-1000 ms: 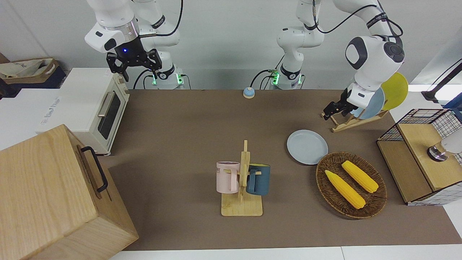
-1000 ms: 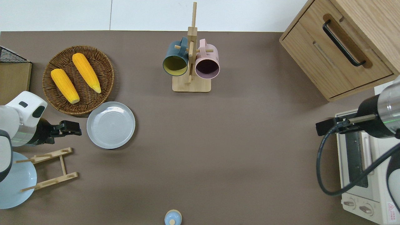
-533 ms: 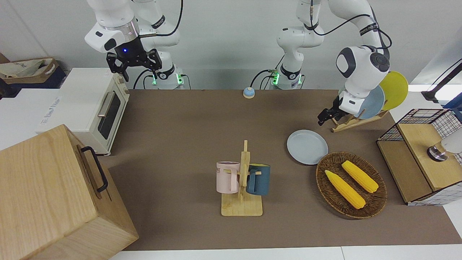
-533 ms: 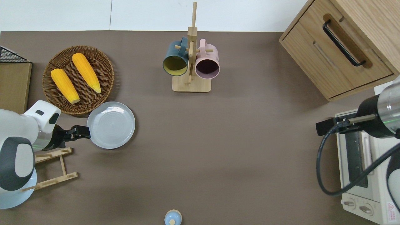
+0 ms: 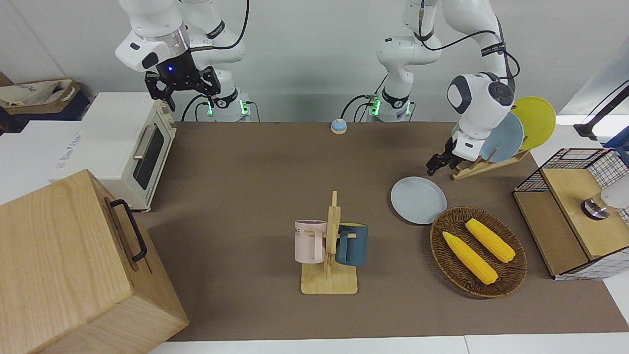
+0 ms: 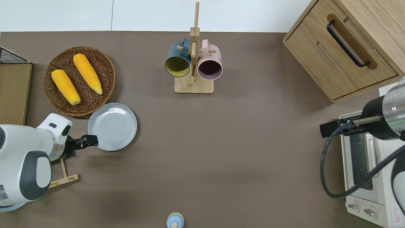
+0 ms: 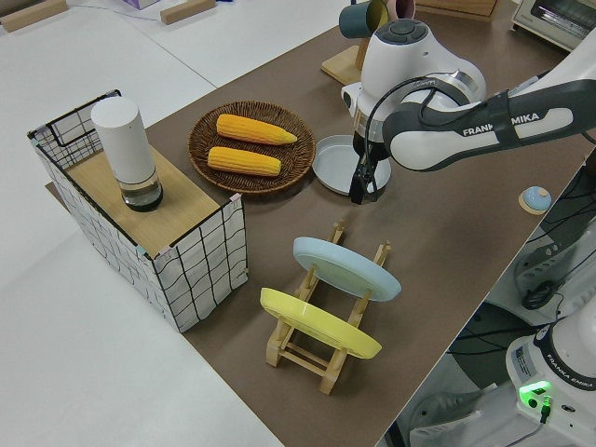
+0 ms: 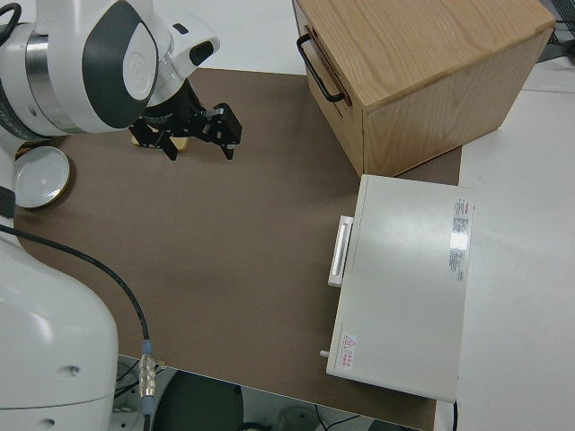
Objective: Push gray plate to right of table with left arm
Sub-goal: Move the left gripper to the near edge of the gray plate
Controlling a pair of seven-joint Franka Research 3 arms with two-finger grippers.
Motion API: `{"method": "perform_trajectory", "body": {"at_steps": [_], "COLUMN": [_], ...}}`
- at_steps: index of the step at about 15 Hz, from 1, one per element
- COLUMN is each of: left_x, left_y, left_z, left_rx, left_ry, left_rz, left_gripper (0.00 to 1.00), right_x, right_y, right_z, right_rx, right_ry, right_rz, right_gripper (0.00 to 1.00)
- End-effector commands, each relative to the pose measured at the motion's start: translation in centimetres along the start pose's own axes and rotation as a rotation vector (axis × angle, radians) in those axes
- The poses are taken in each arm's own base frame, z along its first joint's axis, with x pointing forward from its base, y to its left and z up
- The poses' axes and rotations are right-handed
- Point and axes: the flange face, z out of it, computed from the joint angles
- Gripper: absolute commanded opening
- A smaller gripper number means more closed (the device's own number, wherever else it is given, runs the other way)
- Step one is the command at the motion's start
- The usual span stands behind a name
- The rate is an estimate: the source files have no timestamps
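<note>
One claw at the plate's rim, push not yet begun

I have the left claw (image 6: pixel 90 141) low at the edge of the gray plate (image 6: pixel 112 126), on the side toward the left arm's end of the counter (image 6: pixel 221 152). Its fingers are open, but I cannot tell whether it touches the rim yet. The plate lies flat on the counter, just beside the wicker basket (image 6: pixel 109 68) that holds two corn cobs (image 6: pixel 87 73), and nearer to the robots than that basket.

I judge this to be the setting-up step. The next move is to lower the claw to the rim, if it is not there already, and close it, before a steady sideways sweep toward the right arm's end, with the claw kept low so that it does not ride over the thin rim.

Along that path the brown surface looks bare. The mug rack (image 6: pixel 193 85) with its two mugs stands farther from the robots than the plate's line; the wooden cabinet (image 6: pixel 341 63) and the toaster oven (image 6: pixel 360 177) mark the end. The dish rack (image 7: pixel 321 345) sits close by my elbow. The right arm is parked, and its claw (image 5: pixel 183 86) looks spread open.
</note>
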Motion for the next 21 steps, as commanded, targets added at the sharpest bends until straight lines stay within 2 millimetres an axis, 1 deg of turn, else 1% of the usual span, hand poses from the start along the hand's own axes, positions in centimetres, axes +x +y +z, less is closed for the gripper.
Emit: {"method": "perform_trajectory", "body": {"at_steps": [1, 8, 10, 16, 18, 21], "left_x": [-1.6, -2.0, -1.7, -1.5, -1.5, -1.5], "left_y": [-0.5, -0.9, -0.8, -0.8, -0.8, -0.8], "left_z": [1.7, 4.1, 4.8, 5.6, 5.6, 5.6], "left_rx": [-0.005, -0.001, 0.000, 0.001, 0.001, 0.001], "left_ry": [0.039, 0.057, 0.067, 0.075, 0.075, 0.075], "left_rz": [-0.018, -0.020, -0.019, -0.018, -0.018, -0.018], "left_gripper": [1.00, 0.99, 0.99, 0.99, 0.88, 0.58], "right_x": [-0.3, -0.3, -0.3, -0.3, -0.3, -0.3], "right_y": [0.1, 0.2, 0.2, 0.2, 0.2, 0.1], "right_z": [-0.4, -0.4, -0.4, -0.4, -0.4, -0.4], "right_rx": [0.010, 0.010, 0.010, 0.010, 0.010, 0.010], "right_ry": [-0.004, -0.004, -0.004, -0.004, -0.004, -0.004], "right_rz": [0.004, 0.006, 0.006, 0.007, 0.007, 0.006], "right_gripper": [0.983, 0.983, 0.983, 0.983, 0.983, 0.983]}}
